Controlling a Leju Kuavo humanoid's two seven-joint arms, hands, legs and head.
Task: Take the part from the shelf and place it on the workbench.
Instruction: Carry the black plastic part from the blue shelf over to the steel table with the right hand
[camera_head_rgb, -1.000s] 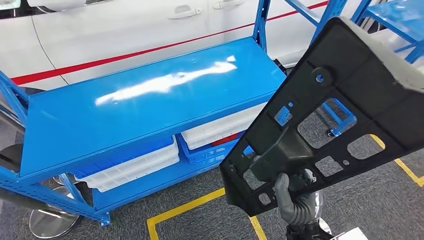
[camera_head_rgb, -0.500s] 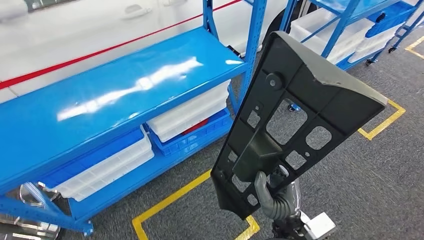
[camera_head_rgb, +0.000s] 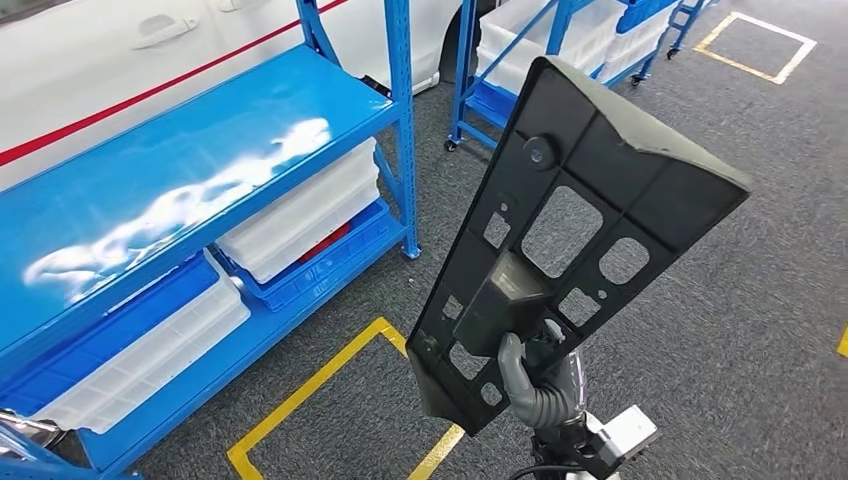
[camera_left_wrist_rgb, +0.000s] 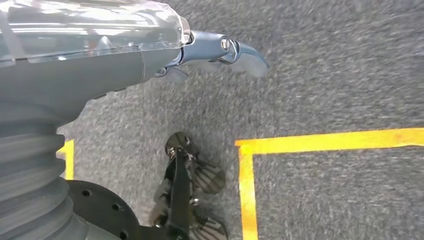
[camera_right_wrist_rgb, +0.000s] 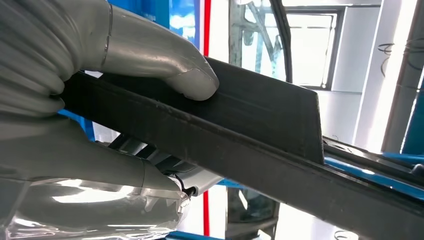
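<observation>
Right hand (camera_head_rgb: 535, 385) grips black part (camera_head_rgb: 570, 230) by its lower end, raised upright over grey floor (camera_head_rgb: 740, 330), beside blue shelf (camera_head_rgb: 170, 170). Left hand (camera_left_wrist_rgb: 220, 52) hangs down, fingers open.

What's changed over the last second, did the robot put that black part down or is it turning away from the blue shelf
Not put down. The whole head view has swung: the blue shelf slid leftward in the picture and more grey floor appeared, so the robot is turning, not the things moving. The right hand still grips the black part at its lower end, held upright as before.
</observation>
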